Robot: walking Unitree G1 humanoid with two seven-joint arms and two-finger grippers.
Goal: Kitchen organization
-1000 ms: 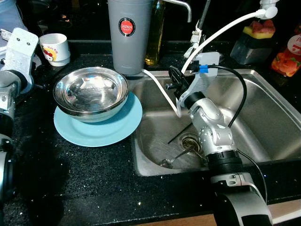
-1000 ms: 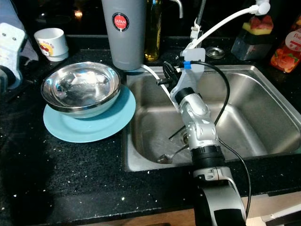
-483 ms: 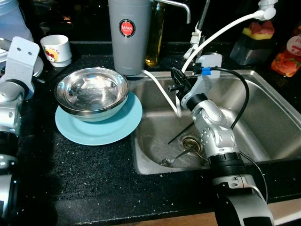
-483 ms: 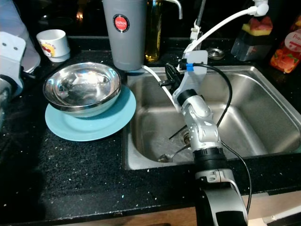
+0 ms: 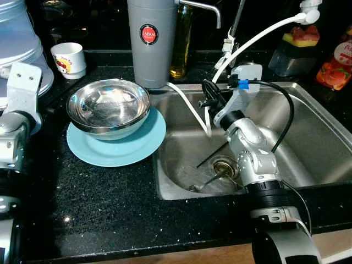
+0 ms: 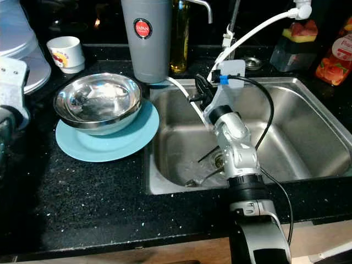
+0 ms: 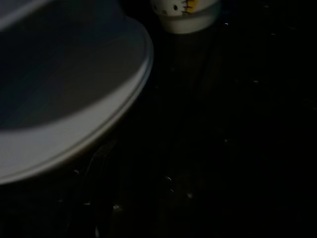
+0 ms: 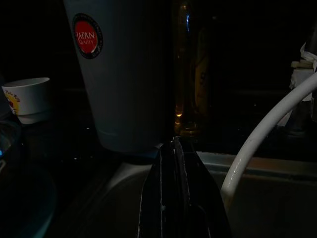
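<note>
One shiny steel bowl point(image 5: 108, 104) on blue plate point(image 5: 116, 147), seemingly empty.

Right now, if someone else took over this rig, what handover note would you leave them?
Right gripper: fingers shut, empty, raised near the sink's back rim, pointing toward the grey tumbler.
Left arm: low at the counter's left edge, near a white lid; finger state unclear.
Steel bowl sits on the blue plate. Small printed cup behind them.
Spoon and a dark utensil lie by the sink drain.
Done: nothing evident. Left: sink utensils, counter dishes.
</note>
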